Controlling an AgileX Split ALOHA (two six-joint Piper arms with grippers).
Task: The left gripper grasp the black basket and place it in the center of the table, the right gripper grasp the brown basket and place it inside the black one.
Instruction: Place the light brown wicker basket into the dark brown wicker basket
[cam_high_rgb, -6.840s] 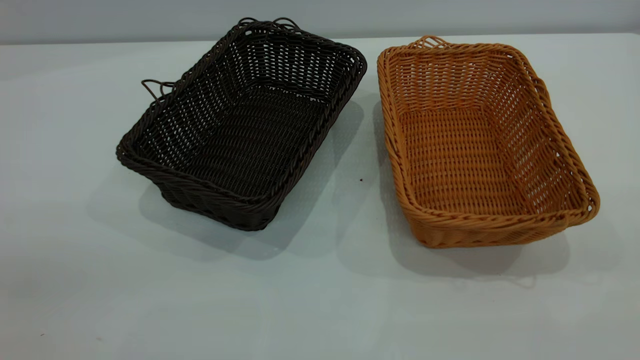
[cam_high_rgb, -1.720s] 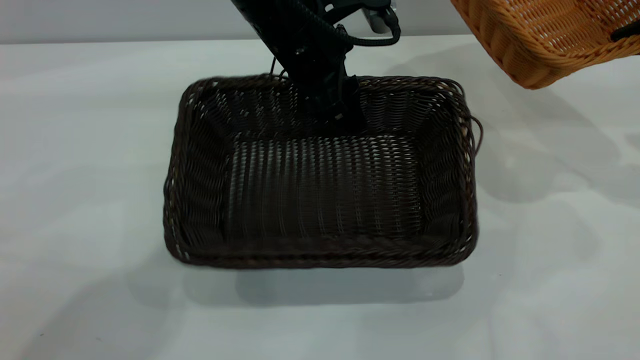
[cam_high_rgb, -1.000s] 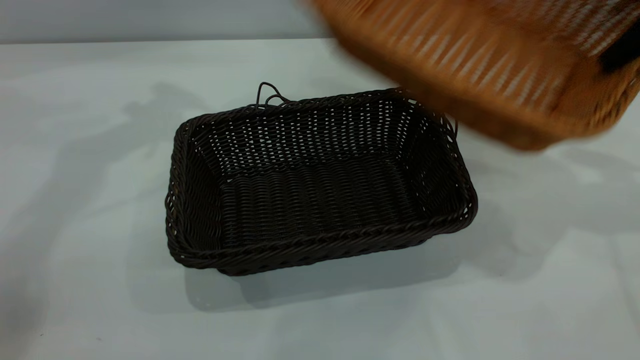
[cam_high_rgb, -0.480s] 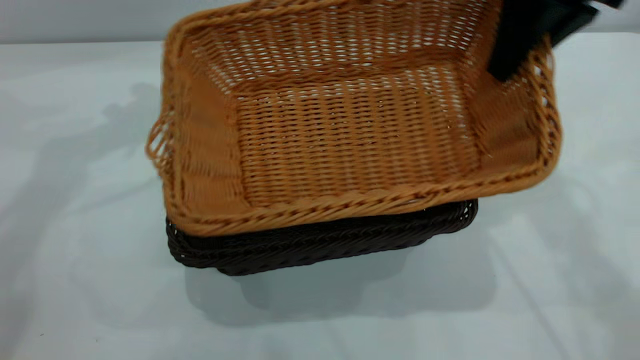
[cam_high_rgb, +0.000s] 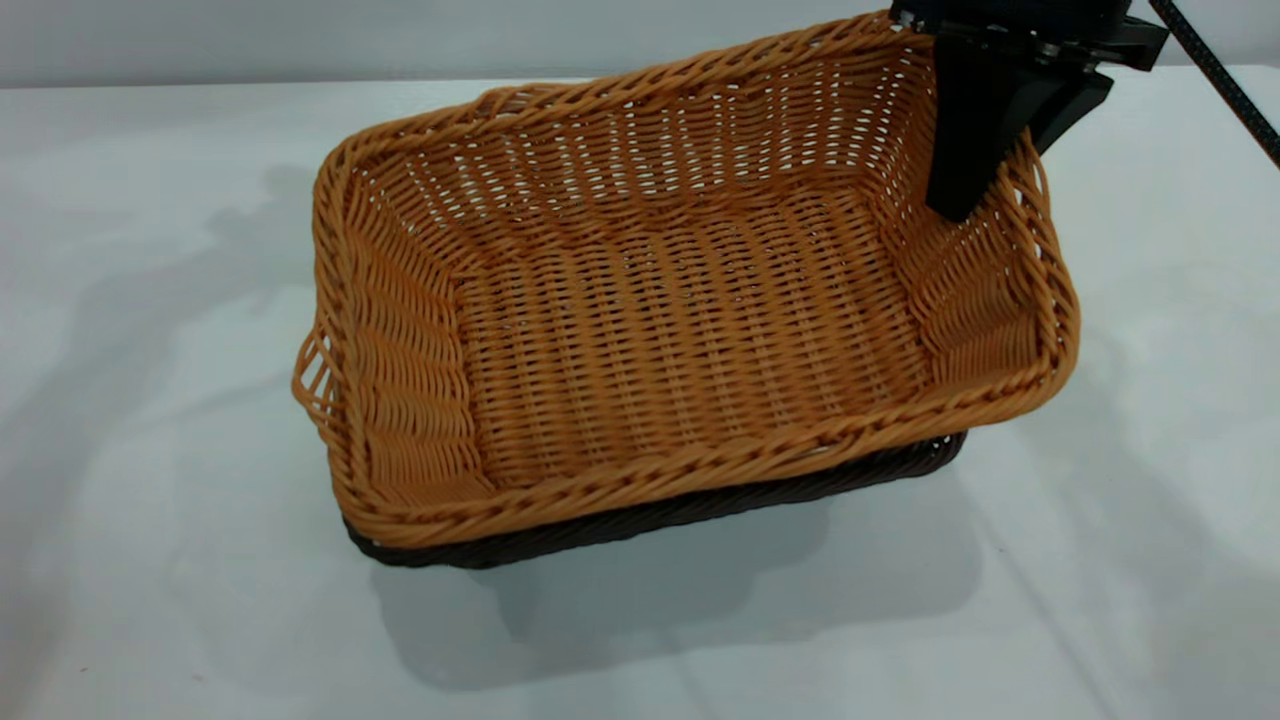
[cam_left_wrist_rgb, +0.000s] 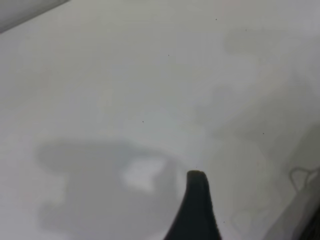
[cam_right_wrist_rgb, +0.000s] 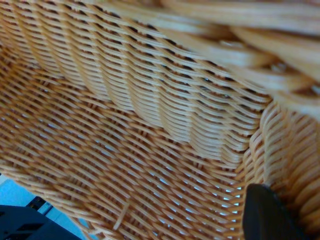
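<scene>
- The right gripper (cam_high_rgb: 1000, 150), at two o'clock in the exterior view, pinches the brown basket's (cam_high_rgb: 690, 300) far right rim.
- The brown basket sits tilted in the black basket (cam_high_rgb: 700, 505), mid-table (cam_high_rgb: 150, 550), its right end raised.
- The left gripper (cam_left_wrist_rgb: 196, 210) hangs over bare table; I cannot tell how its fingers stand.

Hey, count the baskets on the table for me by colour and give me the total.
Brown basket: 1, sitting tilted in the black one, right gripper at its far right rim.
Black basket: 1, on the table, only its near rim showing.
Total: 2 baskets.
</scene>
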